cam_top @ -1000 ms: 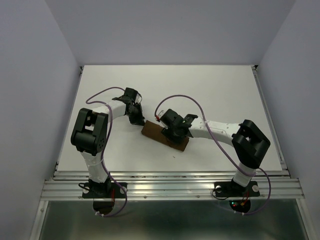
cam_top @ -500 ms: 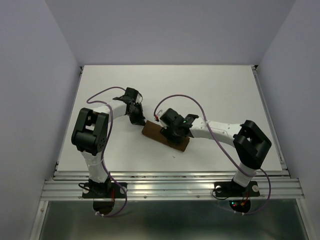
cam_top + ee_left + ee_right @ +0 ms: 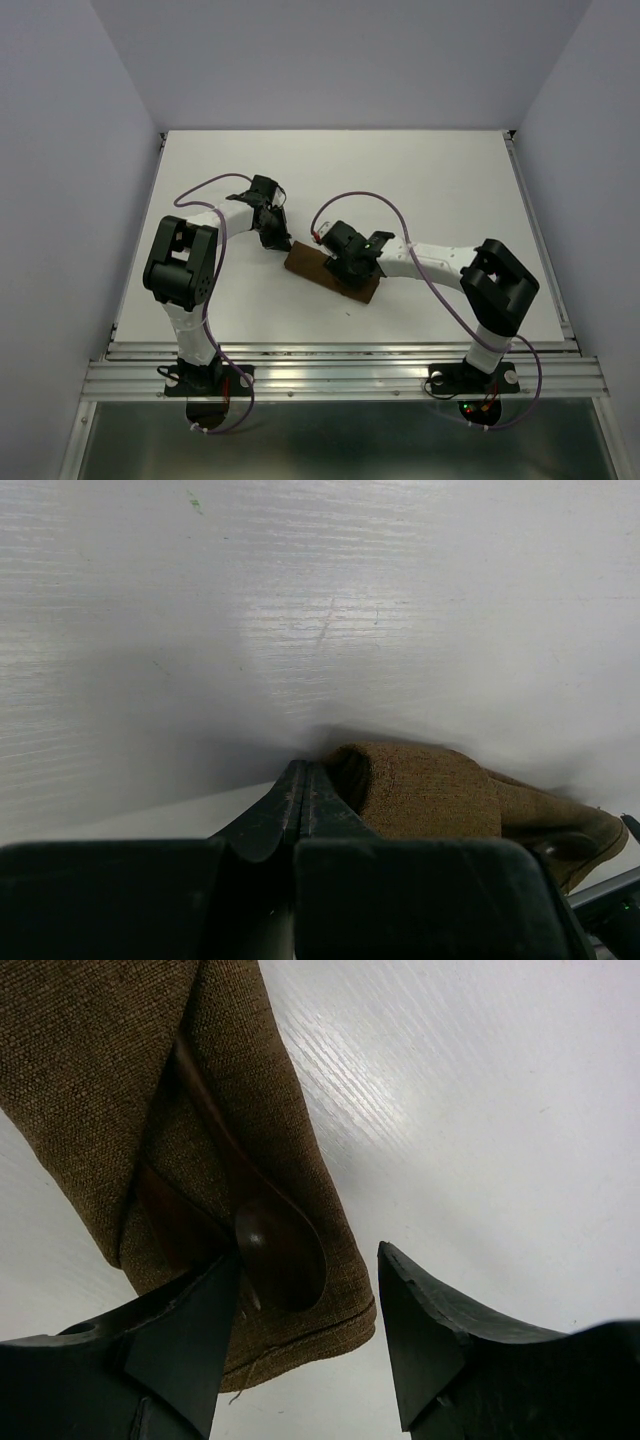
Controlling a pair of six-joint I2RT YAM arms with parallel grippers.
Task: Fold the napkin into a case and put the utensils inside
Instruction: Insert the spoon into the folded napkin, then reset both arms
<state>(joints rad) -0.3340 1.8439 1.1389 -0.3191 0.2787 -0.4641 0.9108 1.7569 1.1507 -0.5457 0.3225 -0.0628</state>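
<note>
The napkin is folded into a narrow brown case [image 3: 330,272] lying slantwise on the table between the arms. In the right wrist view a dark brown spoon [image 3: 275,1245] lies on the case [image 3: 90,1080], bowl near the cloth's end and handle running under a fold. Beside it, mostly covered by the fold, is a second dark utensil [image 3: 168,1212]; its head is hidden. My right gripper [image 3: 310,1252] hangs open just over the spoon's bowl, holding nothing. My left gripper [image 3: 303,772] is shut and empty, its tips on the table against the case's rounded far end [image 3: 430,790].
The white table [image 3: 430,180] is bounded by walls at the back and both sides. A metal rail [image 3: 340,372] runs along its near edge. Purple cables loop above both forearms.
The right gripper has hardly moved over the case. The left arm and the case have stayed put.
</note>
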